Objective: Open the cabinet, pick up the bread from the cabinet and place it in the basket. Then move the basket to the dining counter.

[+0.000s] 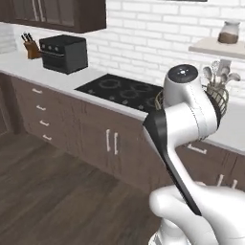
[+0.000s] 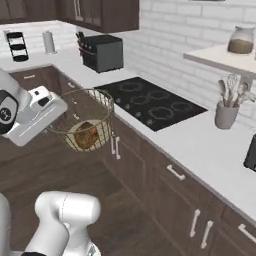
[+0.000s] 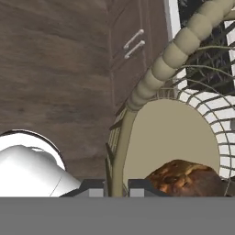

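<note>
Dark wood-plank kitchen floor point(image 2: 145, 215) lies below the round tan-gold wire mesh basket point(image 2: 102, 102), carried clear of the white surface point(image 2: 210, 150) by jaws clenched on its rim so the small dark-brown crusty bread point(image 2: 86, 135) rides inside toward the dining counter.

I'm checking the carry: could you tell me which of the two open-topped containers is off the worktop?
The wire mesh basket, with the bread inside, hangs at the gripper over the floor; the grey utensil cup stands on the white worktop.
</note>
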